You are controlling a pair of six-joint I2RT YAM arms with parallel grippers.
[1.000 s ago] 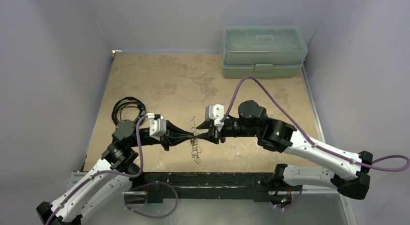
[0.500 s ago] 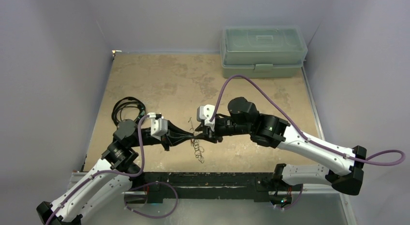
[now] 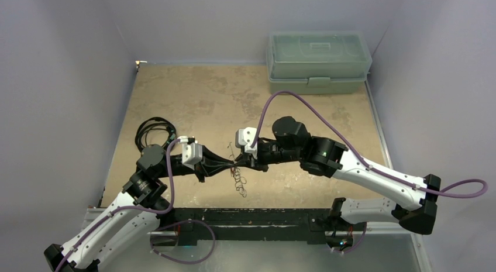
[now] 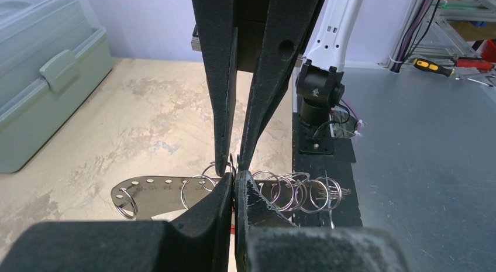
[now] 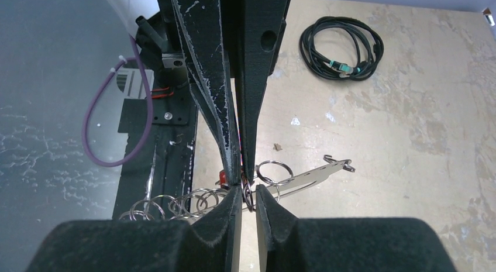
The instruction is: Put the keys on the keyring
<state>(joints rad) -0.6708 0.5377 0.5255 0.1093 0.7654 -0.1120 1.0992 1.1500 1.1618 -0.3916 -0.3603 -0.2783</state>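
Two robot arms meet tip to tip above the middle of a tan surface (image 3: 193, 102). The left claw (image 4: 234, 190) is pressed together on the keyring (image 4: 158, 193), a flat metal strip strung with wire rings, held in the air. The right claw (image 5: 249, 196) has its tips nearly together around one ring; whether it pinches the ring is unclear. The red head of the key (image 5: 222, 178) shows just beside the claw tips, among the rings.
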